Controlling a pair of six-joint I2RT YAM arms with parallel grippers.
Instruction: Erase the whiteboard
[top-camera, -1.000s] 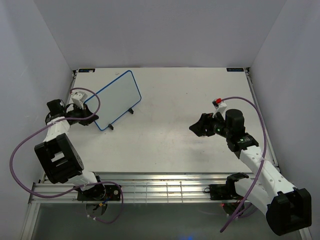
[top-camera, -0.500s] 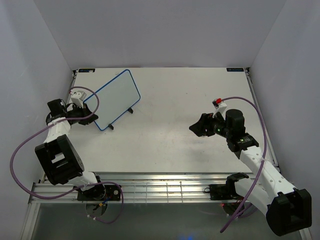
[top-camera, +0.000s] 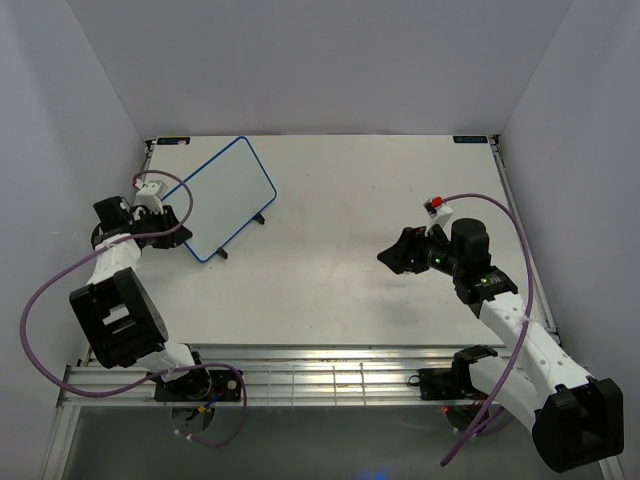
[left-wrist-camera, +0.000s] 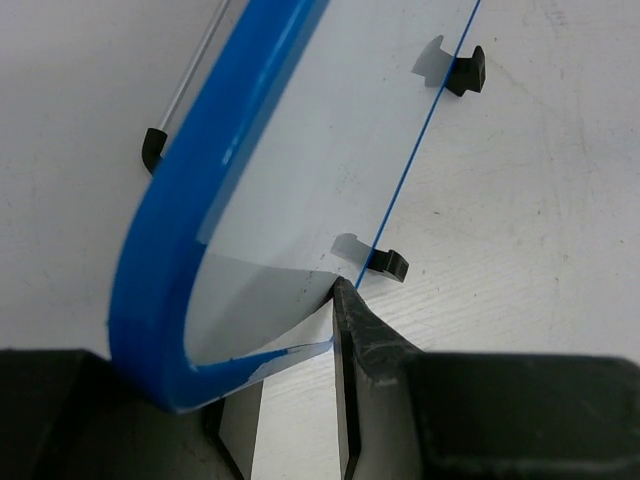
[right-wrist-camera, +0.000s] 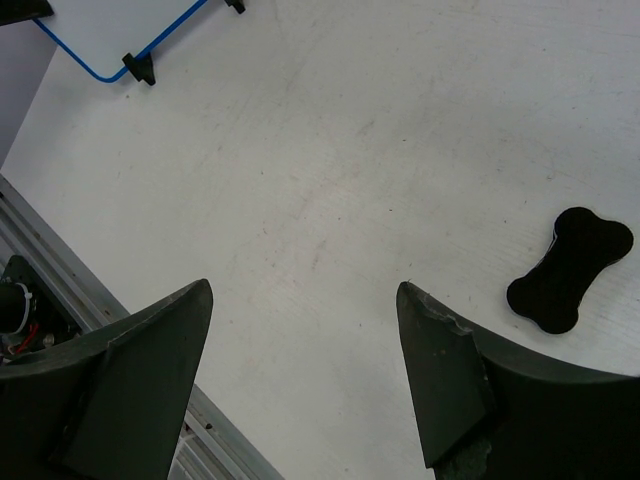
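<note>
While whiteboard (top-camera: 225, 200) stands propped, right jaws gape.

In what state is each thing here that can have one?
White rectangular blue-rimmed whiteboard: tilted on thin black wire stand, no marks visible.
Black bone-shaped eraser: lying flat, untouched.
Left gripper: jaws parted at whiteboard corner.
Right gripper: open, empty.

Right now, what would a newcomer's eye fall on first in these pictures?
The blue-rimmed whiteboard stands propped on its stand at the far left of the table, one corner between the fingers of the left pincer. The right pincer hangs open and empty above the table, a black bone-shaped block lying nearby.
</note>
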